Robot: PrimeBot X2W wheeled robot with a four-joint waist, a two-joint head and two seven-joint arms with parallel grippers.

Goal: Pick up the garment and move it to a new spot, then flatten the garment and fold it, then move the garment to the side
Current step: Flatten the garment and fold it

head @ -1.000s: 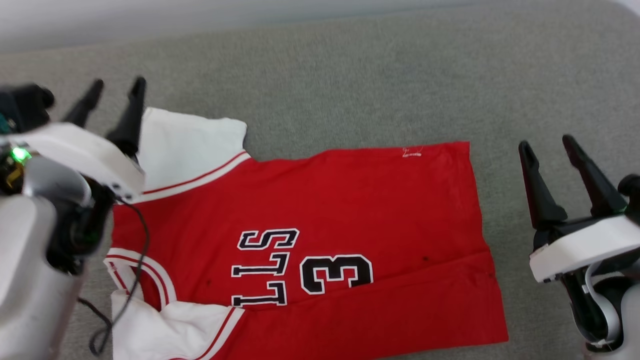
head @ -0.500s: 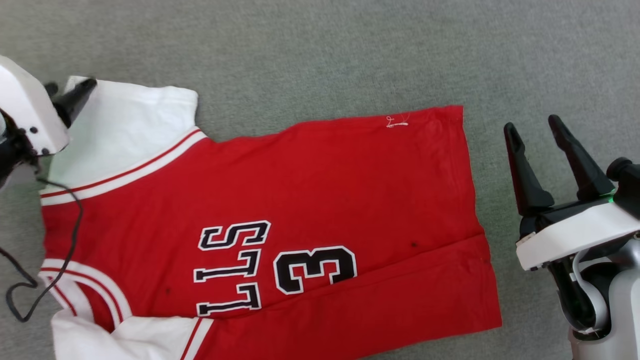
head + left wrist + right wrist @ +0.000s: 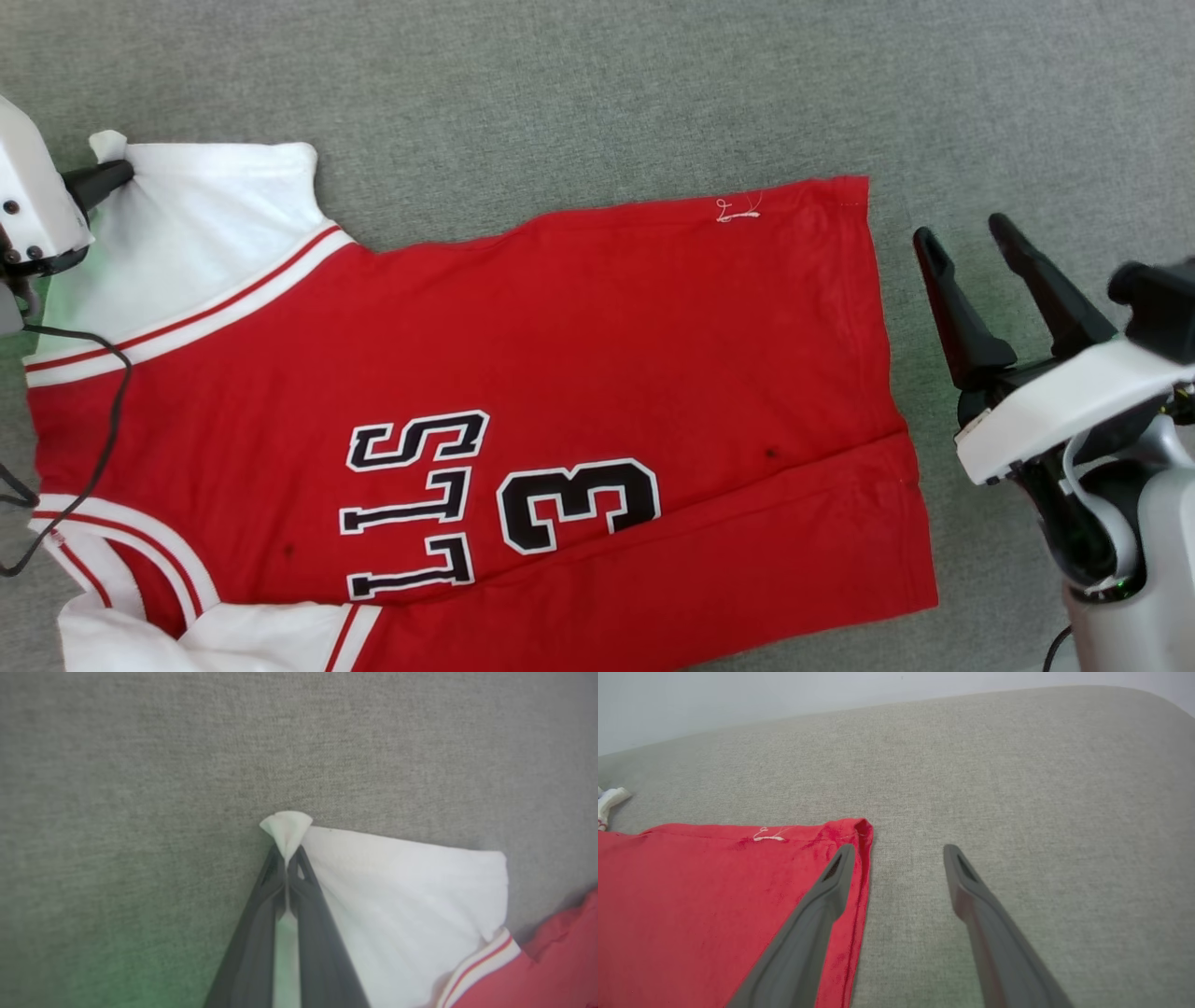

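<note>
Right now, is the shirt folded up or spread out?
Mostly spread out: the garment lies flat on the grey surface, its number showing.

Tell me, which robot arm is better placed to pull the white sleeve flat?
Left. The left gripper is shut on the corner of the white sleeve of the jersey, ready to tug. The right gripper hangs open beside the red hem, holding nothing.
</note>
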